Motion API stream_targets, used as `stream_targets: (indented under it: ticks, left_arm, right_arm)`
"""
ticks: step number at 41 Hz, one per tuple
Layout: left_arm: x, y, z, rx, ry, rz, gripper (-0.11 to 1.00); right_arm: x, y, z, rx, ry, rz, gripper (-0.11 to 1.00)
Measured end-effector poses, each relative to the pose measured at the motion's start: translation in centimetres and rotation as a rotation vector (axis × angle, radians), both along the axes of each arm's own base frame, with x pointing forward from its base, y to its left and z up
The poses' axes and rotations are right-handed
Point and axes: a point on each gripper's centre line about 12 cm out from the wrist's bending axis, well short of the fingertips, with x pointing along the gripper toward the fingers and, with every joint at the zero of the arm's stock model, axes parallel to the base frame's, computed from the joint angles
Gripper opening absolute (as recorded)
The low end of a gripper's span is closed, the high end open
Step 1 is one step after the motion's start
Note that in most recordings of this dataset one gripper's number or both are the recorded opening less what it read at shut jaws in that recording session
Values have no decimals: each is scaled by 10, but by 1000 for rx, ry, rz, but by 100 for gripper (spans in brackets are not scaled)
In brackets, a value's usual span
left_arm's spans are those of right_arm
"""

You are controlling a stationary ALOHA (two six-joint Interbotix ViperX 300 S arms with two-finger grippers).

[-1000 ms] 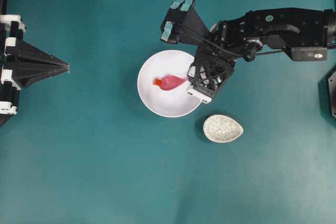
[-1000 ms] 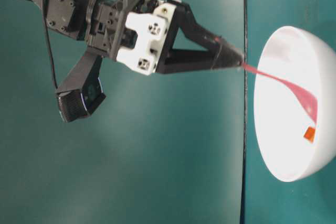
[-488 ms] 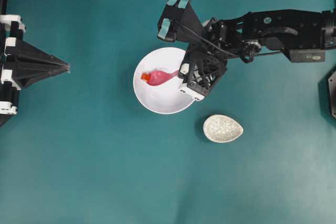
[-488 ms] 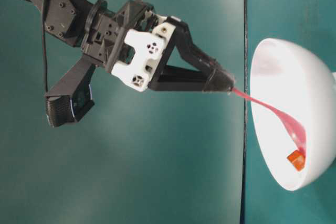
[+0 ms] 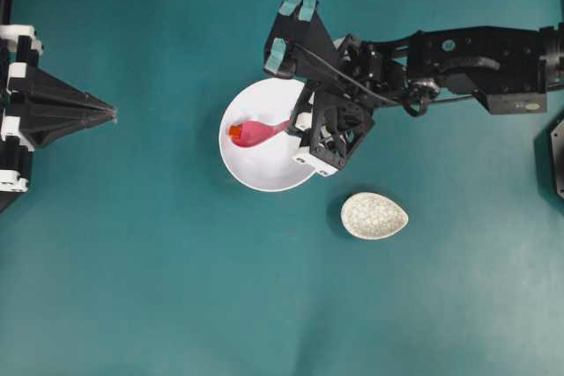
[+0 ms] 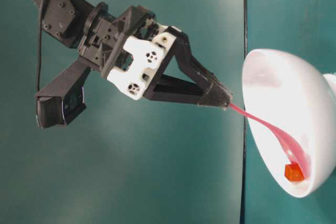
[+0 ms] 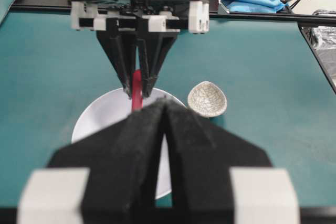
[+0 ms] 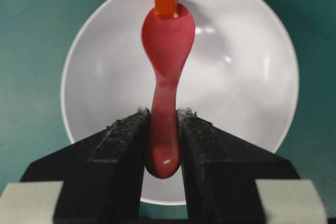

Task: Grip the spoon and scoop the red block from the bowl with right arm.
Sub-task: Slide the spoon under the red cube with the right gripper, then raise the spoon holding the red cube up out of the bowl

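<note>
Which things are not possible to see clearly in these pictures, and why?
- Red block: right wrist view, at the spoon tip; on or beside the scoop, unclear.
- Bowl: left wrist view, near half hidden by the left gripper.
- Spoon handle: overhead view, covered by the right gripper.

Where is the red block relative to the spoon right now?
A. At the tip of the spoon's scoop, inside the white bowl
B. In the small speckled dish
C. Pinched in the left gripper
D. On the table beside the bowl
A: the red block sits at the far tip of the spoon, inside the bowl.
</note>
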Motion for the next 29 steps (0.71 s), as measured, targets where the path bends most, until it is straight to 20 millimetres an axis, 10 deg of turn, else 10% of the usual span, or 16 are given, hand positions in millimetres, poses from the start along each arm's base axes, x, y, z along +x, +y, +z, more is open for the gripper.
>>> stream_targets:
  ticks: [29]
  left_arm:
    - [0, 0, 0, -6, 0, 0, 1]
  right_arm:
    - [-47, 8, 3, -27, -192, -16, 26]
